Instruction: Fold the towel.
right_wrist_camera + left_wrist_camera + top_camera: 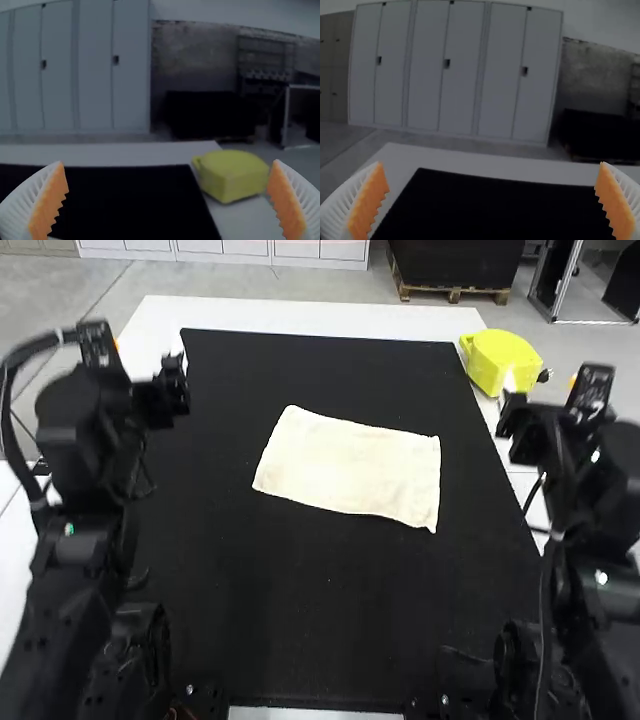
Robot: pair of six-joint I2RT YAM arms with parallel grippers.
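A cream towel (pixel 350 465) lies flat as a four-sided piece on the black mat, around its middle; whether it is one layer or folded I cannot tell. My left gripper (pixel 172 385) is held up at the left side of the mat, away from the towel. On the other side, my right gripper (pixel 508 418) stands beyond the towel's right end, also apart from it. In the left wrist view, my left gripper (pixel 492 202) has its fingers wide apart with nothing between them. My right gripper (pixel 167 200) is likewise spread and empty in the right wrist view.
The black mat (pixel 300 590) covers most of the white table (pixel 300 312). A yellow case (pixel 502 362) sits at the table's far right corner, just past the mat's edge and near the right gripper; the right wrist view shows the yellow case (pixel 232 175) too.
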